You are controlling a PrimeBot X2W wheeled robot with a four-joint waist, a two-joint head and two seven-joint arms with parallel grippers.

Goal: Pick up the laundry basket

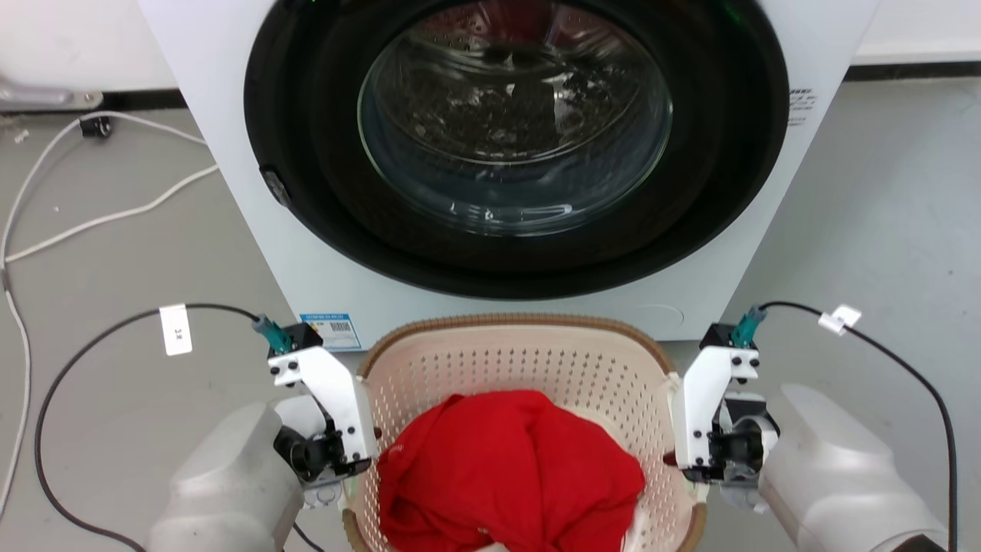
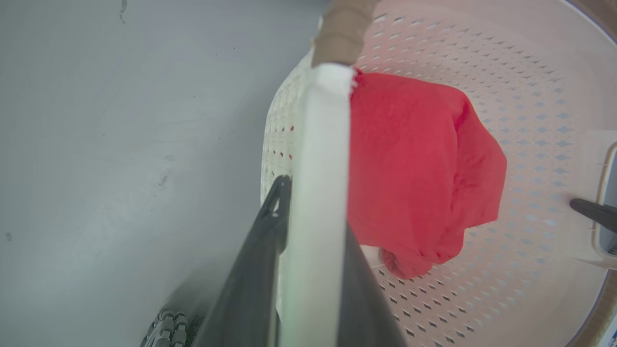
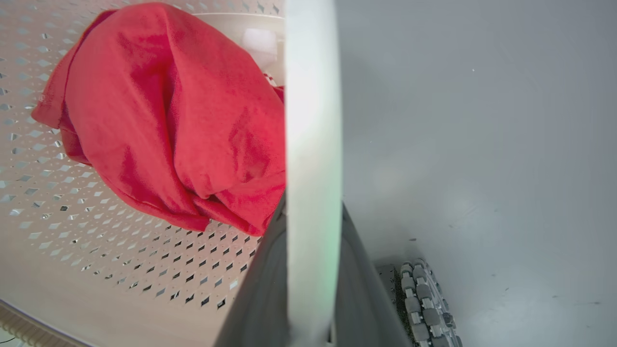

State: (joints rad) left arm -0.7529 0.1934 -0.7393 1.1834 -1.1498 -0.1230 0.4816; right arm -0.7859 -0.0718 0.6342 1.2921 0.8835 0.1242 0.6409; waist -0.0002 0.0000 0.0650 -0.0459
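Observation:
The laundry basket [image 1: 521, 356], pale pink-beige with perforated walls and a brown rim, stands in front of the washing machine with a red garment [image 1: 506, 468] inside. My left gripper [image 1: 341, 452] is at the basket's left side. In the left wrist view its two dark fingers [image 2: 270, 226] are shut on the white side handle [image 2: 320, 144]. My right gripper [image 1: 693, 456] is at the basket's right side. There too, the fingers [image 3: 359, 270] clamp the white handle [image 3: 313, 120]. I cannot tell whether the basket is off the floor.
The white washing machine [image 1: 230, 115] with its dark round door [image 1: 513, 115] rises just behind the basket. Cables [image 1: 115, 215] lie on the grey floor at the left. My base's wheels [image 3: 424, 299] sit low beside the basket.

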